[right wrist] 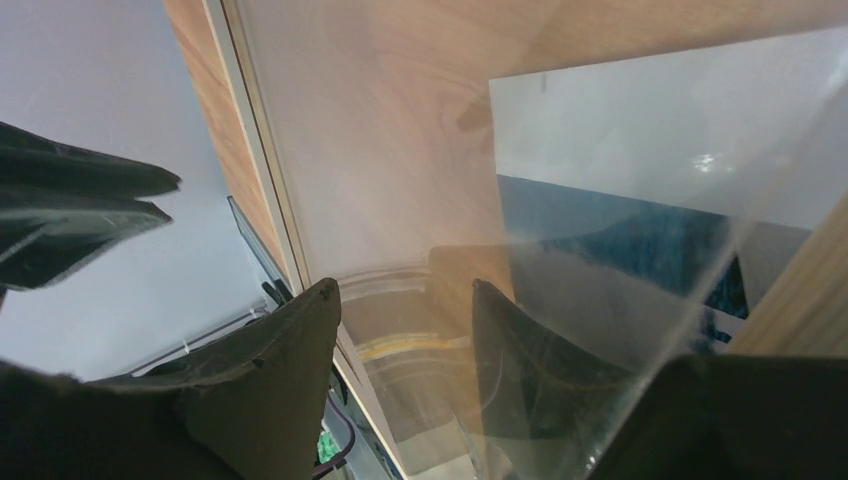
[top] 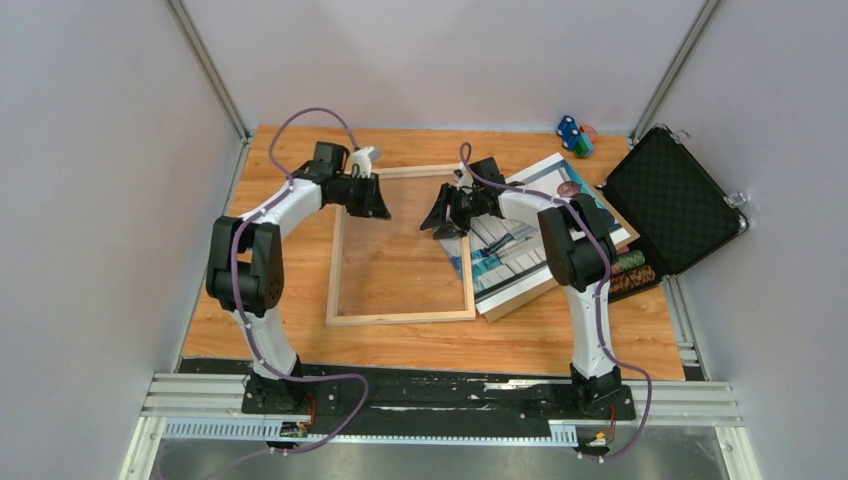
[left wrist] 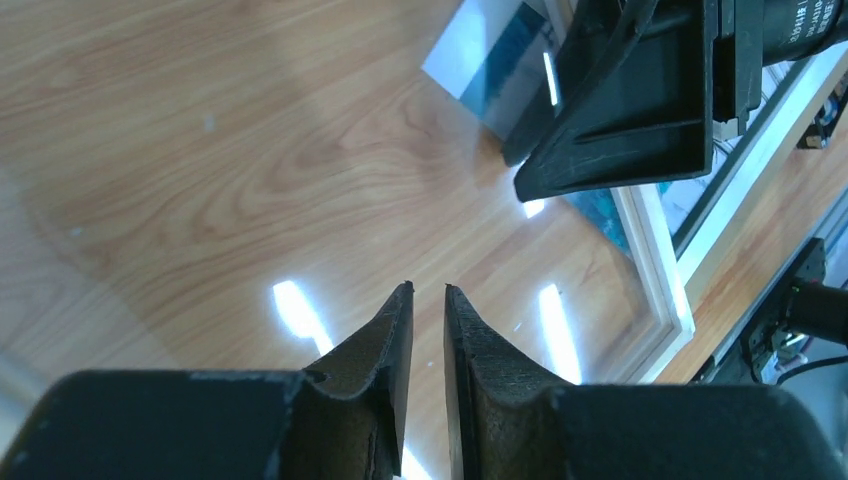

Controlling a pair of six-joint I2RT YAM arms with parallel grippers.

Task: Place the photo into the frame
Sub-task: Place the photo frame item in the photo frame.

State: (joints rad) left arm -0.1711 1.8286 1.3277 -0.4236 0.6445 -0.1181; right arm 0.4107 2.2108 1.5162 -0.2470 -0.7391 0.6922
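The pale wood frame (top: 400, 317) lies flat on the table with its clear pane in place. The photo (top: 515, 255) rests to its right on a white backing board (top: 525, 297), with one corner reaching the frame's right rail. My left gripper (top: 378, 207) hovers over the frame's top left area. In the left wrist view the left gripper (left wrist: 428, 290) is slightly open over the pane, with nothing between its fingers. My right gripper (top: 442, 222) is at the right rail. In its wrist view the right gripper (right wrist: 403, 285) stands open inside the frame's rail (right wrist: 255, 150); one finger (right wrist: 540, 370) shows through the pane, beside the photo (right wrist: 650, 130).
An open black case (top: 675, 200) sits at the right edge, with stacked chips (top: 630, 272) inside it. A small blue toy (top: 572, 133) lies at the back right corner. Grey walls close in the table on three sides.
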